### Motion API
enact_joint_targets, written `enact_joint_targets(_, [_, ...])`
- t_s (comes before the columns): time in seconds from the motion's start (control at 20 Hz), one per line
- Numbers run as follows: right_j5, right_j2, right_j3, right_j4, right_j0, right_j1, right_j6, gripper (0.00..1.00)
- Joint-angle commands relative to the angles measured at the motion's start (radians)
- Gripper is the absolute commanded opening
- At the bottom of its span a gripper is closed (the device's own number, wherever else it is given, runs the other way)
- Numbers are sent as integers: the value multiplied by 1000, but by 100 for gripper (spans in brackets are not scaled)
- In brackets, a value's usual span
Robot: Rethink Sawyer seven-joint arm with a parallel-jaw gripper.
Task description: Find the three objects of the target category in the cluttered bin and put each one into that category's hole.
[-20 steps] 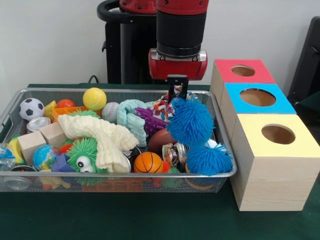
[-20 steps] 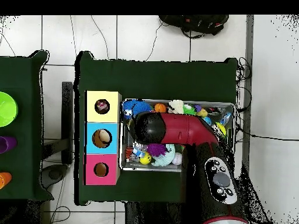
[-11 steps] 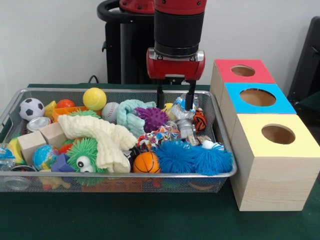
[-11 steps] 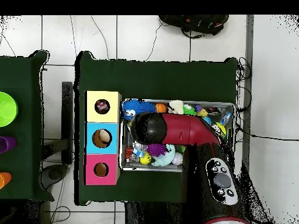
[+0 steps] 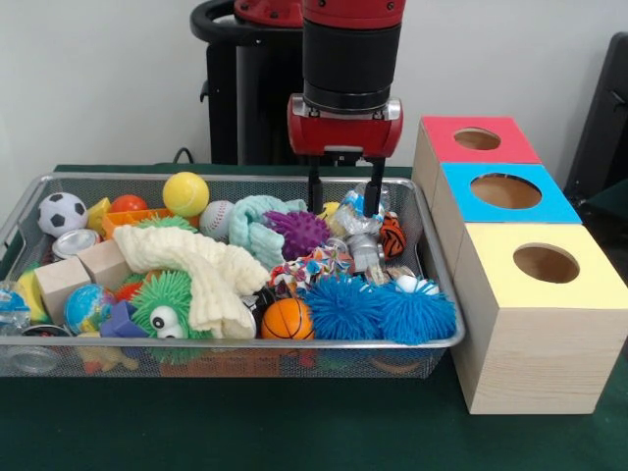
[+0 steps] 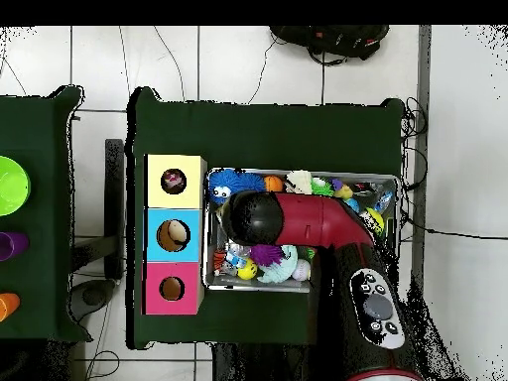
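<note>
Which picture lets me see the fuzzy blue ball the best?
The front view. There the fuzzy blue ball lies in full sight near the bin's front rim. In the overhead view it is only a small blue patch beside the arm.

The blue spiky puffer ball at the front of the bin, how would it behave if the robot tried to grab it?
The blue spiky puffer ball looks soft and squashy: its long rubbery spines would probably bend under the hand. It seems light for its bulk. Wedged against its blue neighbour and the bin rim, it's unlikely to roll.

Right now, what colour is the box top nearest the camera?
Yellow, clearest in the front view.
</note>
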Motion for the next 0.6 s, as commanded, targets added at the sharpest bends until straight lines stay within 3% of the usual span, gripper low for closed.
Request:
enact_joint_targets(0.05, [-141,10,19,-30,-36,104,107,100])
enact_joint_targets(0.6, [-283,8,39,-79,-82,188,55,100])
